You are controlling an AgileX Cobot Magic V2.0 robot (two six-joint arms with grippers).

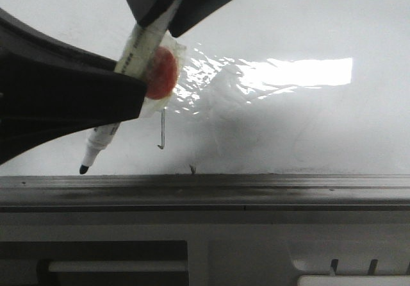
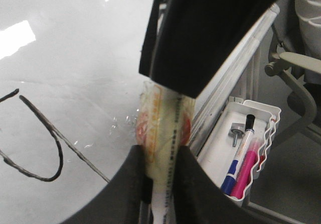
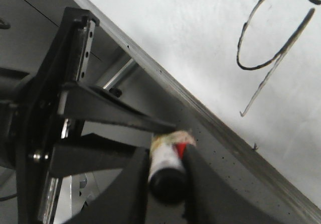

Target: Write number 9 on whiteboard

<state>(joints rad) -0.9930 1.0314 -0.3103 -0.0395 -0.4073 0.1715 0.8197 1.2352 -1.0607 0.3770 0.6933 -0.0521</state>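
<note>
The left gripper (image 1: 144,74) and right gripper (image 3: 168,171) both clamp the tape-wrapped marker (image 1: 118,84), its tip just off the whiteboard (image 1: 307,126). Beside it stands the number 9 (image 3: 273,43), above the rail (image 1: 256,190).

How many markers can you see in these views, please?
3: a taped marker held over the whiteboard, a blue marker and a pink marker in the side tray; more may be hidden.
</note>
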